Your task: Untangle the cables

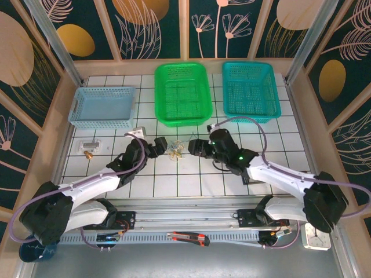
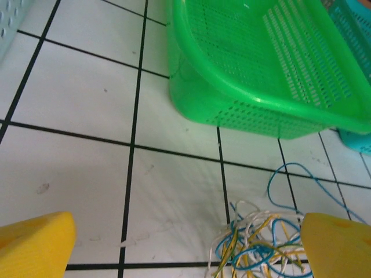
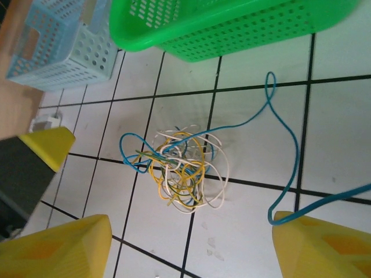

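cables (image 1: 175, 152) lie knotted on the surface (image 1: 174, 185) between the arms, left end effector (image 1: 157, 146) wide open just left of them, right end effector (image 1: 196, 147) open and empty just right, about equally near, blue strand (image 3: 293, 150) trailing rightward.

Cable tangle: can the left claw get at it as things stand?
Probably yes. The left claw is open, and the cable tangle lies on the table just ahead, toward one fingertip, with nothing between. The green basket sits farther back.
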`<state>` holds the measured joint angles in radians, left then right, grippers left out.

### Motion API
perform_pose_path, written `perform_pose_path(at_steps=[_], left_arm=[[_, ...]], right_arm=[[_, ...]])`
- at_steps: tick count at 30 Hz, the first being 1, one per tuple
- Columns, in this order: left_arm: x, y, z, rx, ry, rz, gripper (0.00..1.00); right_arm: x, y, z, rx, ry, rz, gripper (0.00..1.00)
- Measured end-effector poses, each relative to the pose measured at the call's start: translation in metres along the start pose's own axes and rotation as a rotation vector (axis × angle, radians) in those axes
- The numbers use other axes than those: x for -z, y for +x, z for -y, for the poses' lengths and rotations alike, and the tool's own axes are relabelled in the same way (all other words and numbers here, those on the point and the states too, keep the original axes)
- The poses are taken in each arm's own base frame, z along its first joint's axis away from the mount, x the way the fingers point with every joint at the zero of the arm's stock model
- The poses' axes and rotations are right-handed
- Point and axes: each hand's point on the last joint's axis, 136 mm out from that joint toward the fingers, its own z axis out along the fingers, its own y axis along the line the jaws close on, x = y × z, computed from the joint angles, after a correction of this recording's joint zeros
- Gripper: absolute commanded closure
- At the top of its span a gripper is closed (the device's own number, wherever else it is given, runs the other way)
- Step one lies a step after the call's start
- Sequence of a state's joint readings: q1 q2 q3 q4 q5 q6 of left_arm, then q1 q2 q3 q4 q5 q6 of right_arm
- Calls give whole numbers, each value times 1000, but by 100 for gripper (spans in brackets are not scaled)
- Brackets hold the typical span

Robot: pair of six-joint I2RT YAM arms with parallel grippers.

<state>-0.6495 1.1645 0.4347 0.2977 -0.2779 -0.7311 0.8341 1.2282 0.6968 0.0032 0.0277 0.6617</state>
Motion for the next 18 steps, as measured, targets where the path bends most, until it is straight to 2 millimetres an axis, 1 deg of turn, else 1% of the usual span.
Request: perform_pose_path(at_steps=[2,5,9,13,14,16,17,18], left_arm=[[0,-6,3,8,5,5,1],[0,-16,6,24,13,21,1],[1,-22,0,55,1,27,1],[2,-28,-4,87,-3,41,1],[3,-29,-3,93,1,43,1],[5,-30,-3,102,7,45,1],[5,-29,-3,106,7,44,1],[6,-27,-4,108,8,40,1]], right_arm=[[-13,2,-3,26,26,-19,22],[-39,5,-6,72,74,-49,21],[-77,7,-16,142,121,-77,19],[-110,11,-27,202,157,-89,19],[-116,12,-27,213,169,-90,20],[-127,17,-22,230,199,-97,26],[-130,20,-17,234,214,-102,31],[-131,22,-11,238,233,-110,38]])
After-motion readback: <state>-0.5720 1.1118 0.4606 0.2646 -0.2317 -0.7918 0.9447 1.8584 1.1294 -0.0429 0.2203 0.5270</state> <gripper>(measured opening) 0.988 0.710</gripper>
